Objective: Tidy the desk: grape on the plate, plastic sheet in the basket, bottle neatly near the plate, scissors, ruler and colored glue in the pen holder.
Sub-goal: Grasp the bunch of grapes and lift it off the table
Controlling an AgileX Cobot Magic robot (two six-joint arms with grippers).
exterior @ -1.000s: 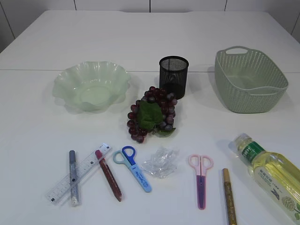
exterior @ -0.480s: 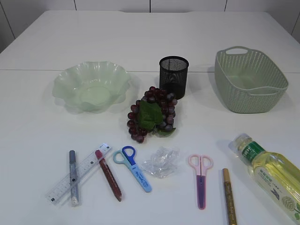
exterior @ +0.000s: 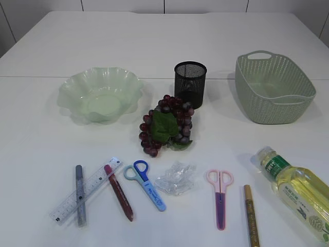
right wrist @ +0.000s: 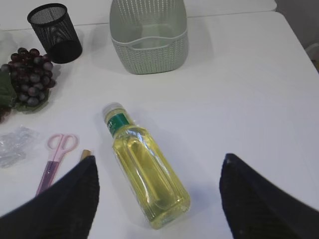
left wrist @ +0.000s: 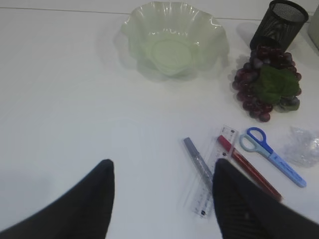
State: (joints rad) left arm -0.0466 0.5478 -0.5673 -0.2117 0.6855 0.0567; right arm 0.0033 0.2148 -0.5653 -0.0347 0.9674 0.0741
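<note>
A white worktop fills the scene, with things laid out in a far row and a near row.

Far right stands a pale green woven plastic basket, upright and open. Far left sits a translucent green plate with a wavy, ruffled rim. Near right, a clear plastic bottle of yellow liquid lies on its side, its capped end pointing far and left.

Between plate and basket, a bunch of dark purple grapes with a green leaf lies just in front of a black mesh pen holder, which stands upright.

The near row, from left: a clear plastic ruler with a grey glue pen lying across it, a dark red glue pen, blue-handled scissors, a crumpled clear plastic sheet, pink-handled scissors, and a gold glue pen.

Neither claw shows in the exterior view. In the left wrist view, the left claw has its two dark fingers spread apart over bare worktop, holding nothing; the ruler and grey pen lie just beside its right finger, the plate well beyond it. In the right wrist view, the right claw is spread wide and empty; the bottle lies between its fingers, apart from both, with the basket far behind.
</note>
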